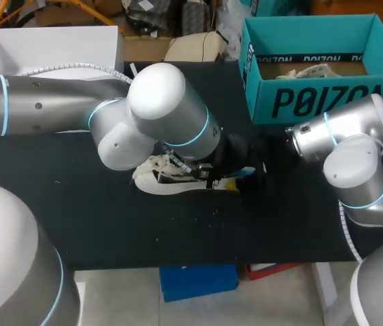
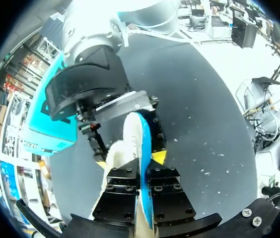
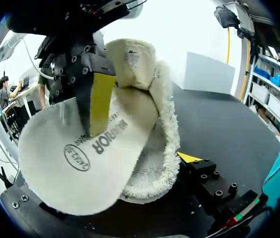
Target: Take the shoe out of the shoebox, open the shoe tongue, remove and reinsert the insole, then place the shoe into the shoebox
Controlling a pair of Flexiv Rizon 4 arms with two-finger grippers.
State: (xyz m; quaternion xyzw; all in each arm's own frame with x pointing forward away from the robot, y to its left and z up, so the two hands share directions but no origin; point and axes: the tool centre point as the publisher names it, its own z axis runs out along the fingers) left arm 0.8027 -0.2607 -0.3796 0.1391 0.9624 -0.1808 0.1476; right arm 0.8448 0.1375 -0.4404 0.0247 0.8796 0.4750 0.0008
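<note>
Left gripper [image 2: 139, 161] is closed flat on the insole [image 3: 80, 163], one finger on each face. The insole's long axis runs out along these fingers toward the right gripper [image 1: 254, 168], which is open and holds nothing. The shoe [image 1: 161, 178] lies lengthwise on the table [image 1: 110, 224], just under both grippers and well apart from the shoebox [image 1: 314, 102]. The left arm probably guides the insole.

Look at your shoe [image 3: 167, 124]: shaggy cream fleece round the collar, woven cloth lining inside. Its insole [image 3: 75, 168] reads as matt felt, and its sole [image 2: 136, 139] looks smooth and rubbery. Under the shoe, the table [image 1: 110, 224] is matt black and speckled. Beyond the shoe, the shoebox [image 1: 327, 98] is matt card. Your left arm [image 1: 164, 102] shines glossy silver.
</note>
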